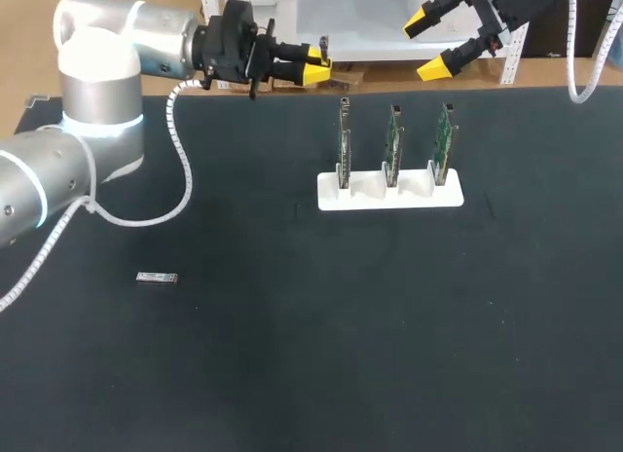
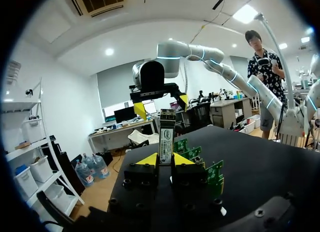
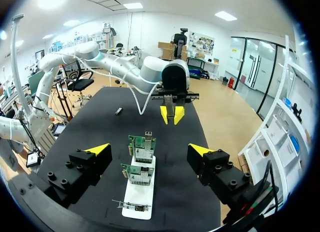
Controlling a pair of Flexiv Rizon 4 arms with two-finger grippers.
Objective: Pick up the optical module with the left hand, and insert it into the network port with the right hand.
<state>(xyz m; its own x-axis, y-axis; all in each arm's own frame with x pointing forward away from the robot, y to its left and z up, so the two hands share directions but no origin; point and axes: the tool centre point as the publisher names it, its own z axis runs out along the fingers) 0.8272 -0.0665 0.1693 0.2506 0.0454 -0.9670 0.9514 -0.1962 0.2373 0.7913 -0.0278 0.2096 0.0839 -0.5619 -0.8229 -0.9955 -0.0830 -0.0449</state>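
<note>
Two arms are up over the black surface (image 1: 341, 355), coming in from opposite sides. The chunky silver left arm (image 1: 97, 111) hangs near the far edge, and the left jaws are closed on a slim grey metal optical module (image 2: 166, 137). It's pinched at its lower end between the two yellow tips, and most of it sticks out past them. From overhead the module (image 1: 324, 55) is in the air, off to the left of the rack and a bit behind it, touching nothing but the jaws.

The right jaws are spread wide with nothing between them. They hover past the far edge, roughly behind the right end of the rack. The right arm (image 2: 200, 52) shows up in the left wrist camera, pointing back toward the module.

The rack is a flat white plastic holder (image 1: 414, 199) sitting mid-surface. Three green circuit boards (image 1: 392, 140) stand upright in its slots, side by side and spaced apart. From the right wrist camera the holder (image 3: 137, 194) runs lengthwise ahead of the open jaws, with the boards (image 3: 143, 144) lined up along it. There's a small metal block on top of the farthest board. I can't tell whether that's the port.

Also, a second small silvery module (image 1: 157, 278) is lying flat on the surface, well apart from the rack, over on the left side.
</note>
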